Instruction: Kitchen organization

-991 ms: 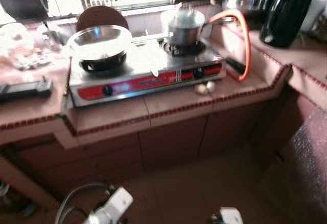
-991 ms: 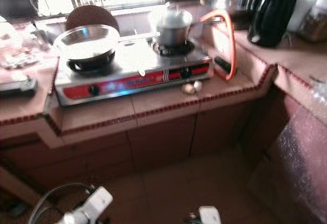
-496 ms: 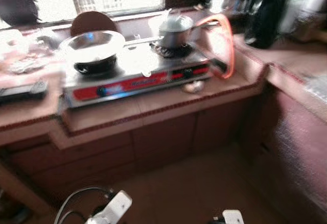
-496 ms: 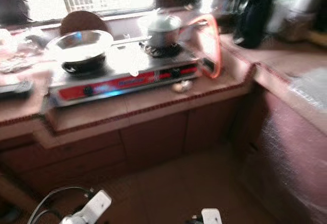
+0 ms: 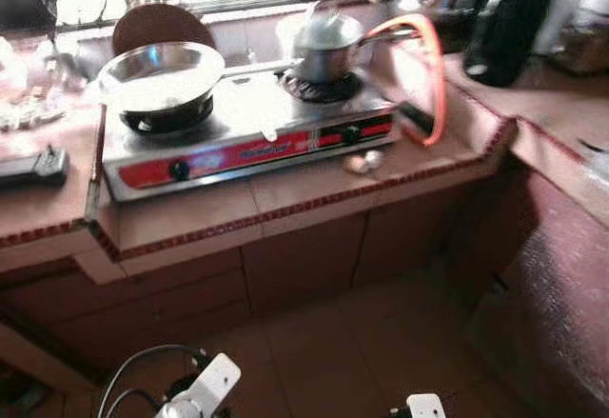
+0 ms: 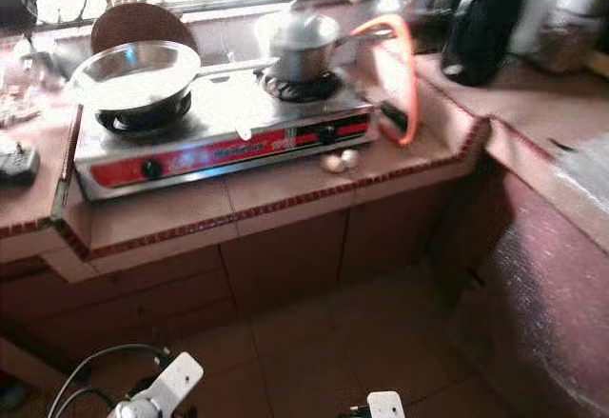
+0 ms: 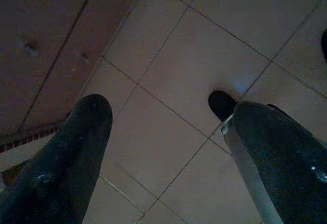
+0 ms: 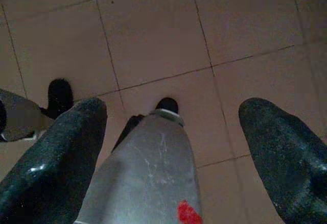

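Note:
A two-burner gas stove [image 5: 247,137] with a red front sits on the tiled counter [image 5: 285,199]. A steel pan [image 5: 160,73] rests on its left burner and a lidded steel pot [image 5: 325,45] on its right one. An orange gas hose [image 5: 433,66] curves up beside the stove. Two small pale pieces [image 5: 363,161] lie on the counter in front of it. Both arms hang low above the floor. My left gripper [image 7: 166,127] is open over floor tiles. My right gripper [image 8: 173,132] is open too, with the robot's grey leg [image 8: 148,173] below it.
A black kettle [image 5: 504,23] stands at the back right on the side counter. A dark flat object [image 5: 33,166] lies on the counter left of the stove. A round brown board [image 5: 160,28] leans behind the pan. Cabinet fronts [image 5: 304,266] close the space under the counter.
The whole picture has shifted with the camera and is sharper now. Nothing on the counter has moved, and both arms still hang low.

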You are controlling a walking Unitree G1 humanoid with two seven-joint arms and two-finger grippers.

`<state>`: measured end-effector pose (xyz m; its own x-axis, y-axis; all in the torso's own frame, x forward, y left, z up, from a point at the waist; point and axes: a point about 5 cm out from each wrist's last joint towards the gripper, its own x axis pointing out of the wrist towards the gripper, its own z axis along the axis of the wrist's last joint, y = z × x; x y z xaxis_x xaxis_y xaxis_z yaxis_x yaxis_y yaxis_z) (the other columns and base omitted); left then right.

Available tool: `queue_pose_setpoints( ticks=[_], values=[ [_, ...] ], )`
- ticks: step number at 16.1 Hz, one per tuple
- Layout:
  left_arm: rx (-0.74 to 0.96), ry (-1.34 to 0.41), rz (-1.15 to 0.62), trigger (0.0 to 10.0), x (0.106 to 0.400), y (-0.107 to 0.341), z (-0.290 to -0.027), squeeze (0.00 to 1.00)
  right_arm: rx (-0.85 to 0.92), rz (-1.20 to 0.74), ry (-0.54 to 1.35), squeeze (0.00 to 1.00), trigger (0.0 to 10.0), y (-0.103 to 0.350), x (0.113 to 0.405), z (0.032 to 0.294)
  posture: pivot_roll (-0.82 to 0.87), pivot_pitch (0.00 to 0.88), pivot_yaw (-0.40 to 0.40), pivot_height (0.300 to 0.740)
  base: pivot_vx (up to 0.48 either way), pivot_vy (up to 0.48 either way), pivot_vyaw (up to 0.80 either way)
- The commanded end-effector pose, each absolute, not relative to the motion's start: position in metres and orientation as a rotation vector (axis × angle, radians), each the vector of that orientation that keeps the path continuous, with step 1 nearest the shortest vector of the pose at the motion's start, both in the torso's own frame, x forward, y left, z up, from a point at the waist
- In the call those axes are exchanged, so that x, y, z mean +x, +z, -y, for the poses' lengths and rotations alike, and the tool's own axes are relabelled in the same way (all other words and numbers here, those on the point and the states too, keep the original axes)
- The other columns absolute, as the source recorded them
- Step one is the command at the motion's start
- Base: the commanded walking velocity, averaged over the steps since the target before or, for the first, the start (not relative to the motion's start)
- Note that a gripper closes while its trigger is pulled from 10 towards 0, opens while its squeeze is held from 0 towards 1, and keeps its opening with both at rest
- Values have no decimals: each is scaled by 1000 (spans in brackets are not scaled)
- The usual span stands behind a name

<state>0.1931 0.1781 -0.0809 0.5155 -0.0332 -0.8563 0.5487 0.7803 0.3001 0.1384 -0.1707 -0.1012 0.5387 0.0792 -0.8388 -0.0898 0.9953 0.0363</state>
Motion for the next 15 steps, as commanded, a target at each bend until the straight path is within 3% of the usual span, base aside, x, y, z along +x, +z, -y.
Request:
queue_pose_setpoints(
  ticks=[1,6,10,13,15],
  values=[
    [588,-357,-1001,10000,186,-84,-181,0,-28,-1001,107,0,10000,-101,139,174,27,0,-31,740,0,0,575],
    [592,-349,-1008,10000,184,-85,-182,0,-30,-990,112,0,10000,-99,144,174,30,0,-31,740,0,0,800],
    [579,-302,-981,10000,193,-81,-185,0,0,-951,72,0,10000,-97,148,173,26,0,-20,740,0,0,114],
    [418,-175,-969,10000,205,-74,-186,0,97,-891,3,0,10000,-90,164,174,26,0,-19,740,0,0,0],
    [221,-70,-987,10000,211,-72,-179,0,172,-842,-45,0,10000,-83,181,171,30,0,-22,740,0,0,0]
  ],
)
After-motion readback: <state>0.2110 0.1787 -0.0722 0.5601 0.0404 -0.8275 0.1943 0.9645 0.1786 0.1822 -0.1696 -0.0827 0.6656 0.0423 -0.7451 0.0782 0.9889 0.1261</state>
